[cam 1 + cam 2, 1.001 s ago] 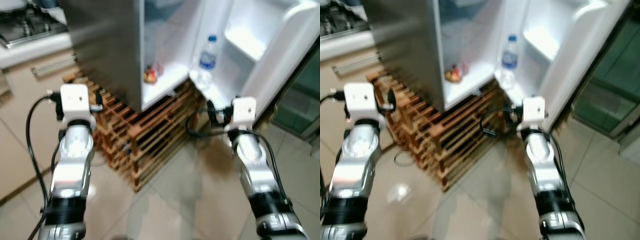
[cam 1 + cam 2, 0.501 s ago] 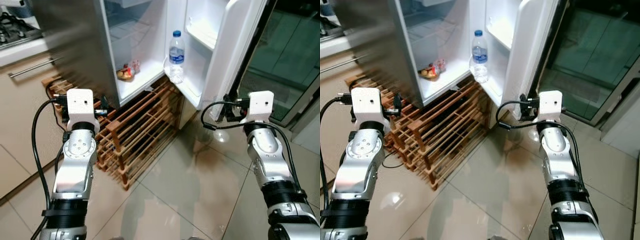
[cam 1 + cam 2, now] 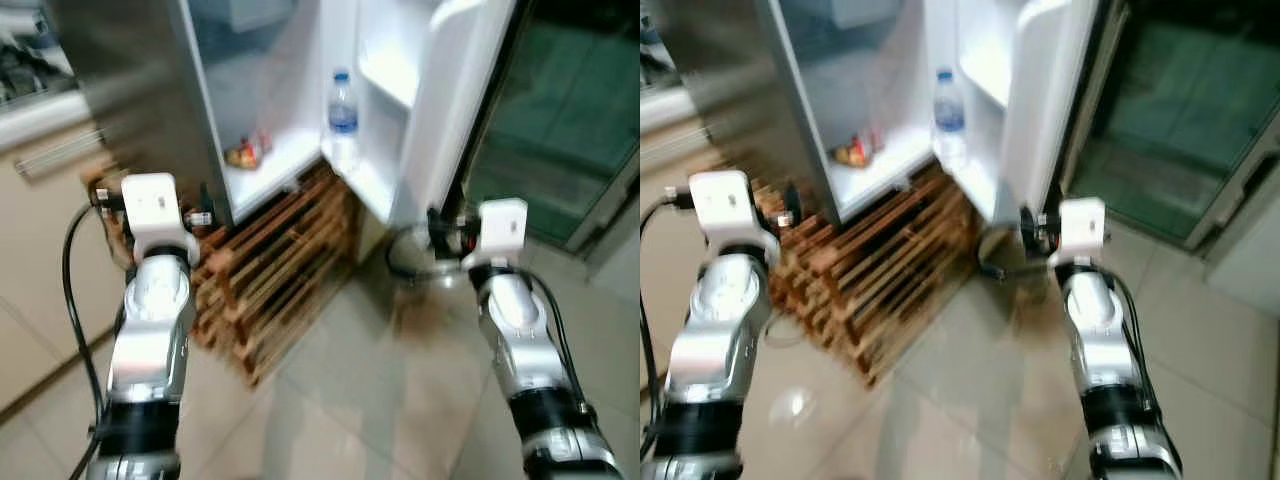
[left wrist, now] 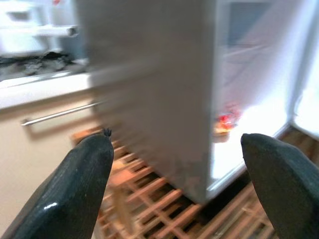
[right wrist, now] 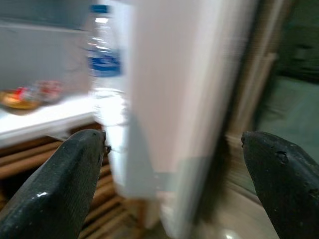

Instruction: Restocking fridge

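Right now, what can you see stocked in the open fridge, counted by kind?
Water bottle, standing in the door shelf: 1
Dish of food on the bottom fridge shelf, too blurred to identify: 1
Total: 2

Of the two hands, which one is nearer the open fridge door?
The right hand, open and empty, sits close by the edge of the white fridge door. The left hand, also open, is over by the wooden rack.
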### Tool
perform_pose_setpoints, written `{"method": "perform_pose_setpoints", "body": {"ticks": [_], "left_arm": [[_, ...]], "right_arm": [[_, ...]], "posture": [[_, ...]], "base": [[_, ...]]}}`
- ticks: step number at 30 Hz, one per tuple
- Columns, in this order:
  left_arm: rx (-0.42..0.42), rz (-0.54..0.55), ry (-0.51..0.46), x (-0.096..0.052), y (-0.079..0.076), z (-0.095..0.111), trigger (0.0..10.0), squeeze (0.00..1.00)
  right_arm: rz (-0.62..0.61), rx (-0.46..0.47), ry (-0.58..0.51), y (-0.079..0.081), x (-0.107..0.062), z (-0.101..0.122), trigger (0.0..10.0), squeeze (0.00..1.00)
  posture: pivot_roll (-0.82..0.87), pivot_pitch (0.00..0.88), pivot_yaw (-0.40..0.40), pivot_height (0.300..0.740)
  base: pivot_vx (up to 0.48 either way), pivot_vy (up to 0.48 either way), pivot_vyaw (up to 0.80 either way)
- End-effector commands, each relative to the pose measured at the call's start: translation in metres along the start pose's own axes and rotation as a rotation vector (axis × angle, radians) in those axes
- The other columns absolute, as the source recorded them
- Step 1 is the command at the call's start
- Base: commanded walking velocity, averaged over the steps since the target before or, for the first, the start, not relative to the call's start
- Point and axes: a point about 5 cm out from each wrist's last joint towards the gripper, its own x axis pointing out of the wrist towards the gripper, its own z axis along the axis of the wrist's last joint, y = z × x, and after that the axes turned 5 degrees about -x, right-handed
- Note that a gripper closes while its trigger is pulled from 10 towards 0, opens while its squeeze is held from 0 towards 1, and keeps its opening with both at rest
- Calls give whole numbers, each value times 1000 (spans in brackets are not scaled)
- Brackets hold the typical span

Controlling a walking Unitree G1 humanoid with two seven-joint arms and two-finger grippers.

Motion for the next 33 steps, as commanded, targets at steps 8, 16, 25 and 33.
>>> {"method": "perform_pose_setpoints", "body": {"ticks": [8,16,25,33], "left_arm": [[-9,-20,6,1,-3,-1,10000,0],[4,-33,6,3,-4,0,10000,0],[15,-35,0,3,-4,2,10000,0],[19,-33,-1,2,-3,3,10000,0]], "right_arm": [[9,-11,-24,-4,6,8,10000,0],[-17,-56,85,-30,26,-3,10000,0],[6,-93,63,-37,42,8,10000,0],[72,-146,60,-28,52,15,10000,0]], "posture": [[31,0,8,740],[44,0,11,740],[54,0,15,740],[56,0,14,740]], "base": [[0,0,0],[0,0,0],[0,0,0],[0,0,0]]}}
